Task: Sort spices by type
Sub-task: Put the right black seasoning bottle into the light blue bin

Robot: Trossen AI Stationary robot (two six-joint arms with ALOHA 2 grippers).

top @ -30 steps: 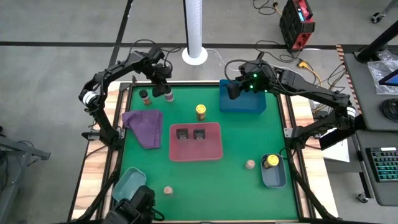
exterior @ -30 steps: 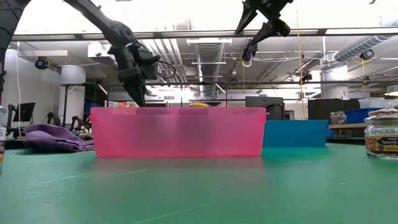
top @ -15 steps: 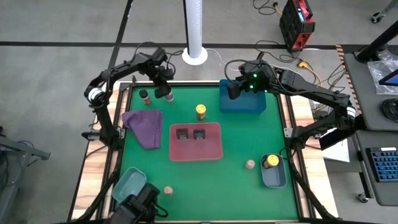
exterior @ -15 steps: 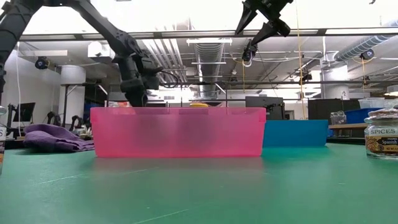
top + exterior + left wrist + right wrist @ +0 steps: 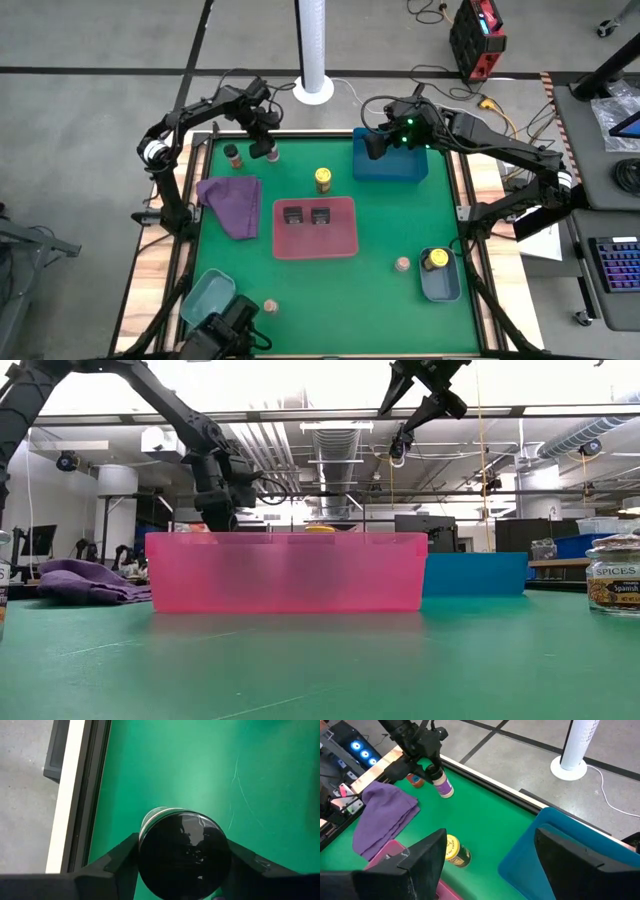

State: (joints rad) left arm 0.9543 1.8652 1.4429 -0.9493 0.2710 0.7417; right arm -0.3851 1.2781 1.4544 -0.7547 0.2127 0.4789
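Observation:
My left gripper [image 5: 264, 134] stands near the far-left corner, shut on a pale-labelled shaker [image 5: 271, 153]. A second, brownish shaker [image 5: 233, 155] stands beside it. One yellow-capped jar [image 5: 323, 179] stands on the green mat, and another [image 5: 435, 260] sits in the grey-blue tray [image 5: 441, 287]. Two black tins [image 5: 306, 215] lie in the red tray [image 5: 345, 240]. Pale tan jars stand at the right [image 5: 402, 265] and at the near left [image 5: 270, 306]. My right gripper [image 5: 373, 146] hangs open over the blue tray [image 5: 392, 166]. My left gripper pinches the shaker's dark round cap [image 5: 184, 852] between its two fingers, one on each side. The fingers [image 5: 431, 766] come from above, slanting from the far side. The shaker's body [image 5: 443, 786] is upright below them. Whether its bottom rests on the mat, I cannot tell.
A purple cloth [image 5: 232, 203] lies crumpled left of the red tray. A teal tray [image 5: 205, 293] sits at the near-left corner. A white post [image 5: 313, 50] stands beyond the far edge. Bare green mat stretches between the red tray and the near edge.
My left gripper has sunk a little toward the shaker near the far-left corner, and its arm has swung slightly. The shaker stays at about the same spot. My right arm has kept still.

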